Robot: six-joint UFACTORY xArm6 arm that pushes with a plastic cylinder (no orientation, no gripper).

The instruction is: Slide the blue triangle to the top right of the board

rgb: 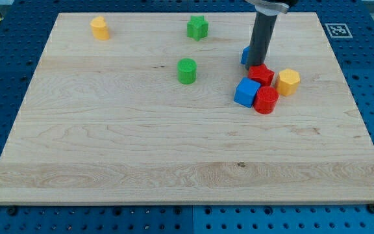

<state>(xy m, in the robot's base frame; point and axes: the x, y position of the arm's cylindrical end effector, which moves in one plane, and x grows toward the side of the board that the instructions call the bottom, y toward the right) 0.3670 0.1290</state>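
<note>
While our rod stands upright at the view's upper right, my tip [260, 65] touching the blue triangle [245, 55] mostly hidden behind it, rod bare and gripping nothing, red block [261, 74] just below, blue cube [246, 92], red cylinder [265, 100], yellow hexagon [288, 82] clustered beside, wooden board [109, 149]

A: Which colours are seen on the board [109, 149]?

B: Pale wood with a streaked grain is shown. 2 green blocks are seen, a star [197, 27] and a cylinder [186, 71].

A: And the rest?

B: 2 yellow blocks [99, 28] [288, 82], 2 red blocks [261, 73] [265, 100], a blue cube [246, 92] and a blue triangle [245, 55] are shown. The rod [263, 39] is dark grey.
</note>
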